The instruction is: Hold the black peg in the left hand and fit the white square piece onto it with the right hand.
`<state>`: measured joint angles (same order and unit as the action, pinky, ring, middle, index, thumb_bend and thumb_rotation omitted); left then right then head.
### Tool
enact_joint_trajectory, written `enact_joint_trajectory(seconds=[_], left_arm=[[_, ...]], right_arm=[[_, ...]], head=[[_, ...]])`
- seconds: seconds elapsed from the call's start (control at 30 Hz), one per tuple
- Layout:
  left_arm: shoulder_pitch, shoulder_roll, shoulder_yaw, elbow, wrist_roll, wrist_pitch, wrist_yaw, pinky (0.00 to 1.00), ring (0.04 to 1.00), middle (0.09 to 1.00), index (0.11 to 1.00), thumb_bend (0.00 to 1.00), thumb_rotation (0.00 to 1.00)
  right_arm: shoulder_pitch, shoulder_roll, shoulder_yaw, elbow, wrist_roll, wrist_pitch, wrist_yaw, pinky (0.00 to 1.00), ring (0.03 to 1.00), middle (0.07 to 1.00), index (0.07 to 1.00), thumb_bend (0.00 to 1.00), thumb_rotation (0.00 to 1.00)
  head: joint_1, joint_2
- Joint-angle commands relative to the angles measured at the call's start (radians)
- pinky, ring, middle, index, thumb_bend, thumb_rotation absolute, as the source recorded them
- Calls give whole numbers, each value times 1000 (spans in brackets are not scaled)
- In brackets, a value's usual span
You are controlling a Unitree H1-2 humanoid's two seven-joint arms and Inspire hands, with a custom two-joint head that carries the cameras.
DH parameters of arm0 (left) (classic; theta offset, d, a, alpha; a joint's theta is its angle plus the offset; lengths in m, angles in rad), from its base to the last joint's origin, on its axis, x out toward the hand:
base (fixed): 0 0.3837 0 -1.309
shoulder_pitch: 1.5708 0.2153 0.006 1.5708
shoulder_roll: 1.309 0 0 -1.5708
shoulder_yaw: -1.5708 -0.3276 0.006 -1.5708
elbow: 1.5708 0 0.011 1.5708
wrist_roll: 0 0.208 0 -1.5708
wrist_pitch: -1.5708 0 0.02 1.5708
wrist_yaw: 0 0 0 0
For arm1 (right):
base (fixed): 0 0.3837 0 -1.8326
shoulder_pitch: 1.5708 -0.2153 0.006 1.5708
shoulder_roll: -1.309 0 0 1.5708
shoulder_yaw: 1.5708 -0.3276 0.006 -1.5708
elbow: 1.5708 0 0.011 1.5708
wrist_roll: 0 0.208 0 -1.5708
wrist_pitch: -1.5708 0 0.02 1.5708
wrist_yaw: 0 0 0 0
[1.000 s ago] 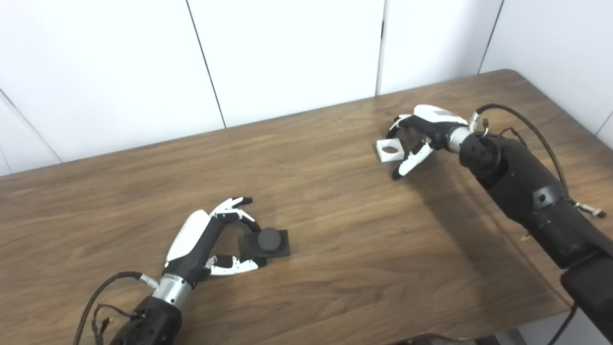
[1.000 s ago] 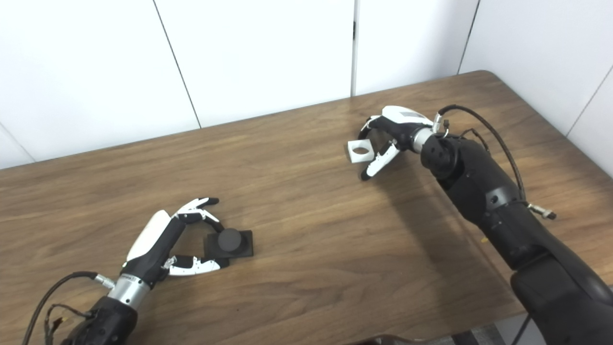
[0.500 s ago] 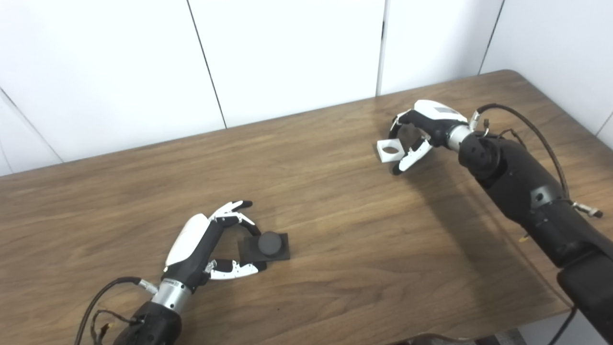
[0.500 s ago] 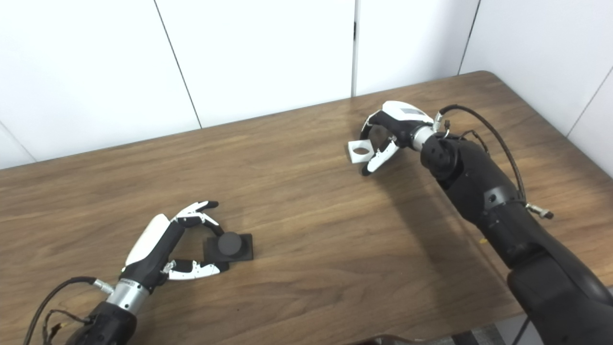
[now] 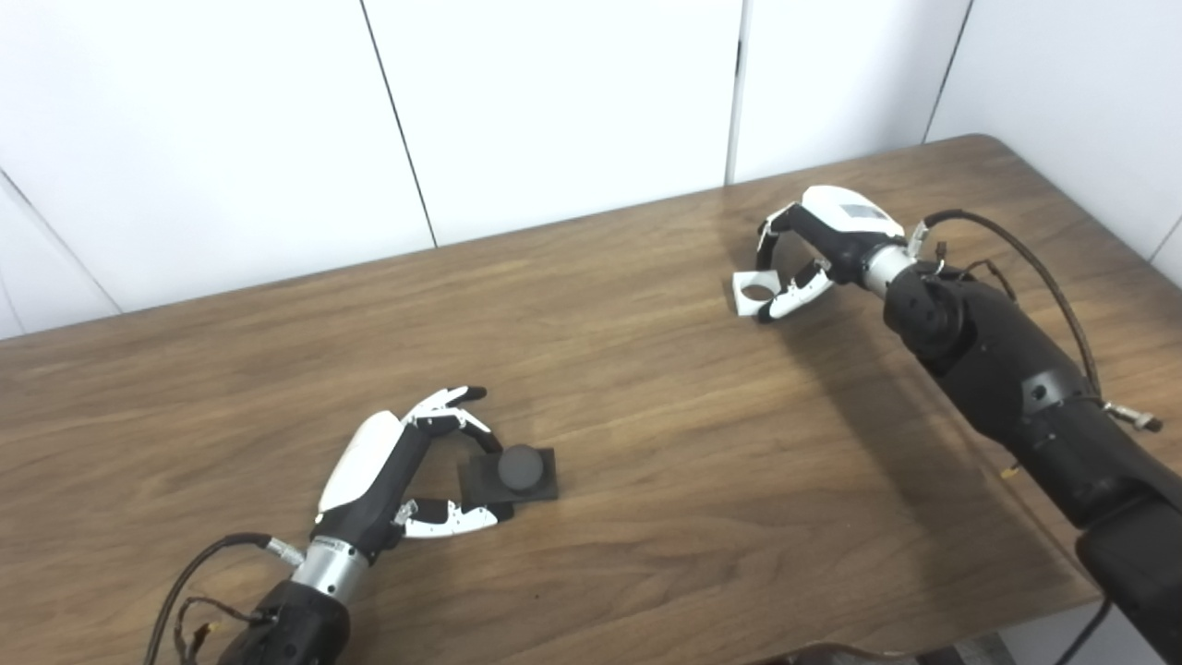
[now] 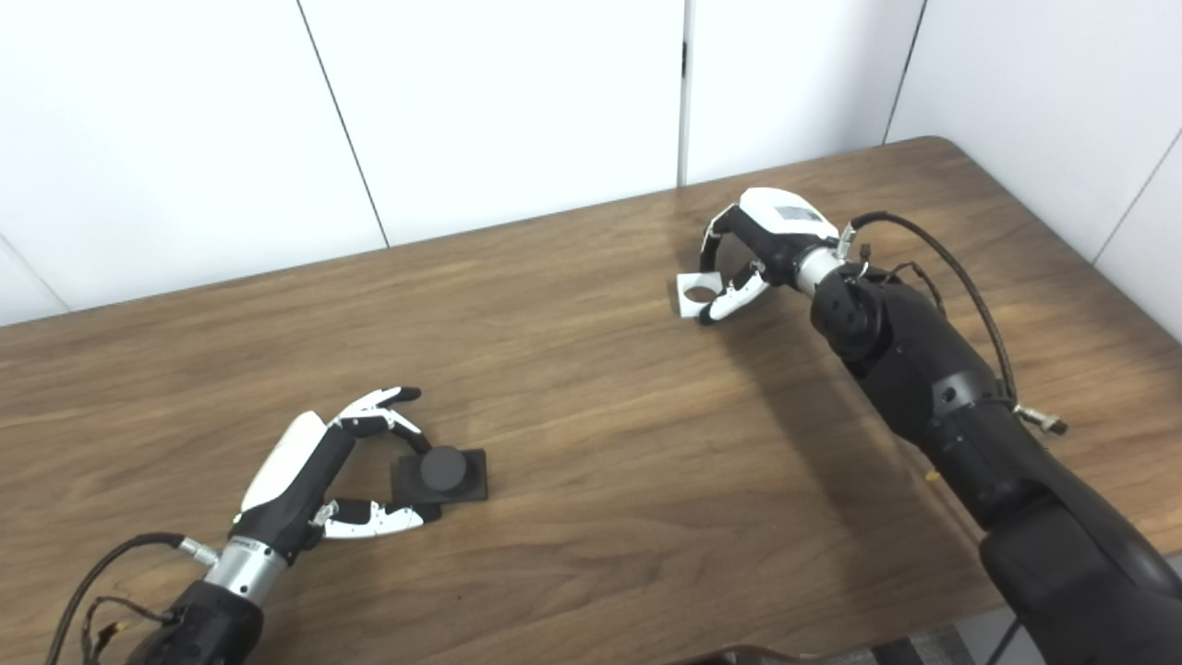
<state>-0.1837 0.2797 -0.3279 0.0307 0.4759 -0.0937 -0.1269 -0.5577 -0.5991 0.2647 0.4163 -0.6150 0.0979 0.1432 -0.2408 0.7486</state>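
1. Your left hand [image 5: 388, 471] sits low on the table [image 5: 646, 443], near the front-left, arm coming in from the bottom edge. Fingers and thumb are spread around the near-left side of the black peg [image 5: 511, 474], gripping its base.
2. The thumb [image 5: 452, 519] lies flat along the wood with its tip at the near-left corner of the peg's base. The upper fingers [image 5: 452, 406] curl over toward the base's far-left edge.
3. The black peg is a round stub standing upright on a flat square base. The base lies flat on the table, just right of your left hand.
4. Mid-table between the two hands is bare wood; the hands are well apart.
5. Your right hand [image 6: 753, 254] is at the far right of the table, arm running in from the bottom-right corner with a cable looped at the wrist.
6. It's pinching the white square piece [image 6: 694, 296]: fingers arch over the top, thumb comes in from the near-right side. The piece sticks out to the left of the hand.
7. The piece's round hole faces up toward you, slightly tilted. Can't tell whether it is resting on the table or just clear of it.
8. Behind the table: white wall panels [image 5: 554, 102] with dark seams.
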Motion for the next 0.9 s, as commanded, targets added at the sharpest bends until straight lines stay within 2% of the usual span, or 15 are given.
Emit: enact_joint_trajectory(seconds=[0.0,0.4,0.5,0.63,0.87], left_arm=[[42,17,-16,14,10,57,-59,819,921,883,489,519,83],[39,14,-14,17,-2,57,-63,820,922,882,488,520,81],[37,13,-16,19,4,57,-62,822,922,883,488,520,82],[35,11,-17,17,9,66,-65,833,923,885,489,520,83],[33,6,-21,19,14,72,-64,830,927,888,489,519,84]], right_arm=[[-10,-18,-7,-7,-21,-4,-23,867,854,803,484,518,137],[45,-15,-56,-155,-38,-29,-114,884,883,806,482,522,133],[51,-17,-72,-201,-48,-22,-110,906,908,821,482,522,135],[65,-23,-94,-280,-62,-30,-114,874,893,808,482,523,136],[86,-28,-125,-410,-43,-25,-63,871,898,807,481,522,135]], head=[[2,1],[11,7],[16,8],[25,9],[52,14]])
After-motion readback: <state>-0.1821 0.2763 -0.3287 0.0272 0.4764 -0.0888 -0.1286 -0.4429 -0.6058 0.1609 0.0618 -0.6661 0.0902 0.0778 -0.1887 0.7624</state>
